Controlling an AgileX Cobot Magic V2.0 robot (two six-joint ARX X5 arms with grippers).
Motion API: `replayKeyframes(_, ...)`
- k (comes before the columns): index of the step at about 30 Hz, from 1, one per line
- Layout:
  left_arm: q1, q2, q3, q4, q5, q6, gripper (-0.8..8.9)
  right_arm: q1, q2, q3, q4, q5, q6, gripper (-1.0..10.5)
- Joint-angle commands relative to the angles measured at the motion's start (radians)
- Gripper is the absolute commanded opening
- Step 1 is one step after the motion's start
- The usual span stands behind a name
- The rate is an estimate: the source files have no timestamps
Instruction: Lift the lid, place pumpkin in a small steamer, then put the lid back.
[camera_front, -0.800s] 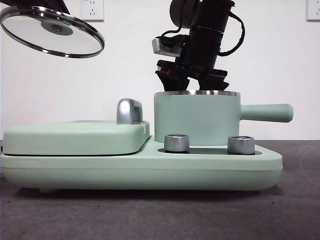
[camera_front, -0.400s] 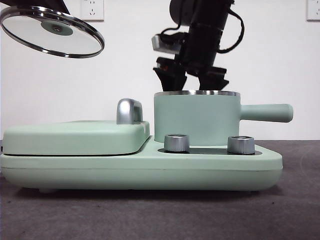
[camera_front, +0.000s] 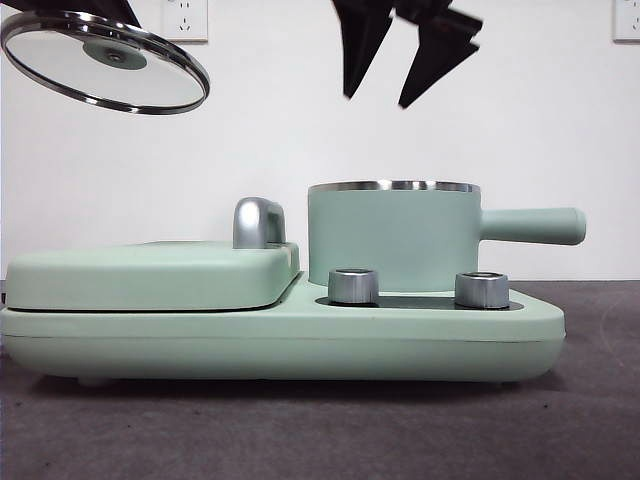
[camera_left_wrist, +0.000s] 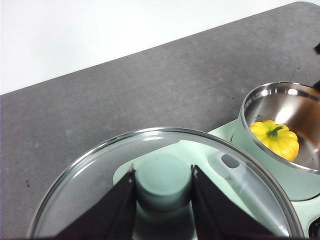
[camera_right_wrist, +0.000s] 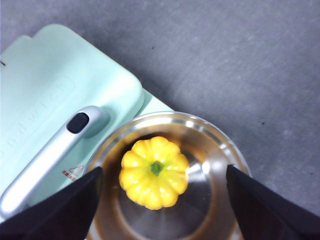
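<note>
Yellow-orange and glossy, the pumpkin (camera_right_wrist: 154, 171) sat on the steel floor of the small steamer (camera_front: 393, 236), its short green stem pointing up and its ribs catching the light. We judged the second step done: the fruit was in the pot, and only the return of the lid (camera_front: 105, 62) was left.

We saw the right end effector (camera_front: 397, 82) hanging well above the pot's rim with its two black jaws spread wide and nothing between them. In its own wrist view the jaws framed the pot on either side without touching it. The left end effector (camera_left_wrist: 162, 182) was clamped on the mint-green knob of the lid, holding the glass disc tilted, high and off to the side over the flat green cover (camera_front: 150, 270) with the silver handle (camera_front: 256, 222).

The next move, as we read it, called for the left arm to carry the lid across until its steel rim was centred over the pot's rim, level it, and lower it squarely. The right arm would first need to clear the space above the pot. From the low front view we could not tell how far the lid sat in depth from the pot, so alignment might need care. The long side handle (camera_front: 530, 225) pointed away from the lid's path. The grey tabletop (camera_left_wrist: 125, 90) lay bare around the appliance.
</note>
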Motion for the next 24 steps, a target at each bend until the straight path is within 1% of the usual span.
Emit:
replayKeyframes(1, -0.002, -0.003, 0.017, 0.032, 0.003, -0.006, 0.10, 0.003, -0.042, -0.026, 0.018, 0.005, 0.014, 3.7)
replayKeyframes(4, -0.002, -0.003, 0.017, 0.032, 0.003, -0.006, 0.10, 0.005, -0.107, -0.099, 0.065, 0.004, 0.015, 3.5)
replayKeyframes(8, -0.002, -0.003, 0.017, 0.032, 0.003, -0.006, 0.10, 0.005, -0.243, -0.266, 0.172, -0.003, 0.027, 3.5)
replayKeyframes(11, -0.002, -0.003, 0.017, 0.032, 0.003, -0.008, 0.10, 0.005, -0.356, -0.414, 0.270, -0.003, 0.027, 3.5)
replayKeyframes(16, -0.003, -0.003, 0.017, 0.032, 0.003, -0.019, 0.10, 0.006, -0.568, -0.681, 0.413, -0.003, 0.051, 3.5)
replayKeyframes(19, -0.003, -0.003, 0.017, 0.031, 0.004, -0.043, 0.10, 0.006, -0.681, -0.801, 0.443, -0.003, 0.051, 3.5)
replayKeyframes(24, -0.006, -0.003, 0.017, 0.026, 0.004, -0.044, 0.10, 0.006, -0.789, -0.902, 0.444, -0.002, 0.051, 3.5)
